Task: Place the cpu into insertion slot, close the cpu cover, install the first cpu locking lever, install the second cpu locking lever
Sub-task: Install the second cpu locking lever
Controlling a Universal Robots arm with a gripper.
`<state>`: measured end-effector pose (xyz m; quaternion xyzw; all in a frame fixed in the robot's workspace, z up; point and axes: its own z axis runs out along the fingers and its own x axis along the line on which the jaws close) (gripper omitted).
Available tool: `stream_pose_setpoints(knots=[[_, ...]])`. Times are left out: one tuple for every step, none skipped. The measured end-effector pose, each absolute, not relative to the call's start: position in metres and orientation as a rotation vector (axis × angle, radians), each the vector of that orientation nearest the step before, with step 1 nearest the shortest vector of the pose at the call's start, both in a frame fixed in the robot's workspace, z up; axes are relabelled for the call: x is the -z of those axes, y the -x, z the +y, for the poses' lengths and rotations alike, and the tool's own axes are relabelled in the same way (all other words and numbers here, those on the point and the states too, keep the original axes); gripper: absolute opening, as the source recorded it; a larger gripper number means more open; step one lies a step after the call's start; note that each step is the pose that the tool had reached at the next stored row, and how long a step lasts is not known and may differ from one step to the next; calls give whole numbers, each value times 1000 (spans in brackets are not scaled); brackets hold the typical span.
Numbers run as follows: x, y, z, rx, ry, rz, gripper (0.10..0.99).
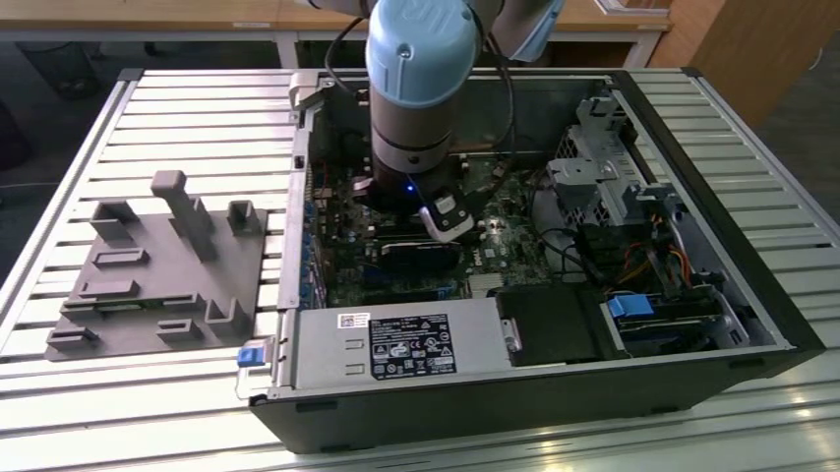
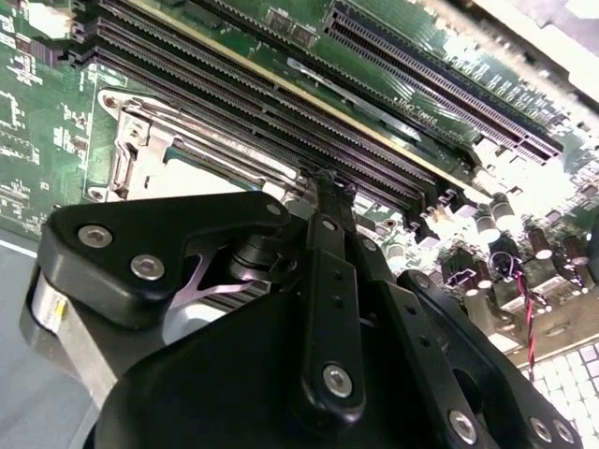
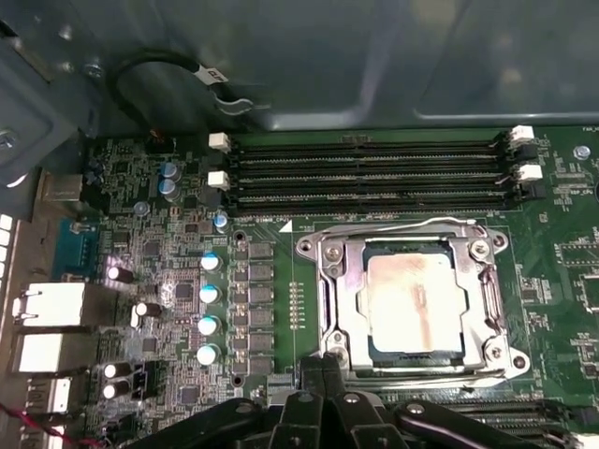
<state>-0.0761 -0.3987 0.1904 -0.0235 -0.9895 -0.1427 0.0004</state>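
Computer case [image 1: 525, 393]: lies open on the slatted table [image 1: 197, 98], the green motherboard [image 3: 187, 281] inside.
Insertion slot [image 3: 329, 281]: holds the cpu [image 3: 414, 301] (cpu cover [image 3: 487, 309] down around it).
Gripper [image 2: 329, 182]: fingers together, empty, at the slot's edge.

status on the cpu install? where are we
Done: the cpu sits in the insertion slot, and the cpu cover looks closed over it. In hand: the gripper is down at the socket's edge, beside a locking lever. Whether either lever is latched, I can't tell.
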Motion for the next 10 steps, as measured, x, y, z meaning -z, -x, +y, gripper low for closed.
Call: stream_pose_setpoints(knots=[[-190,77,-398,451,74,-3107,106],[-190,77,-398,454,74,-3107,106],[-189,78,-398,455,74,-3107,106],[-189,78,-398,455,74,-3107,106],[-189,78,-398,455,74,-3107,106],[-189,78,-398,454,74,-3107,106],[-189,78,-398,454,74,-3107,106],[-189,78,-398,455,74,-3107,106],[-190,78,-398,458,74,-3106,106],[-191,78,-398,459,74,-3106,106]])
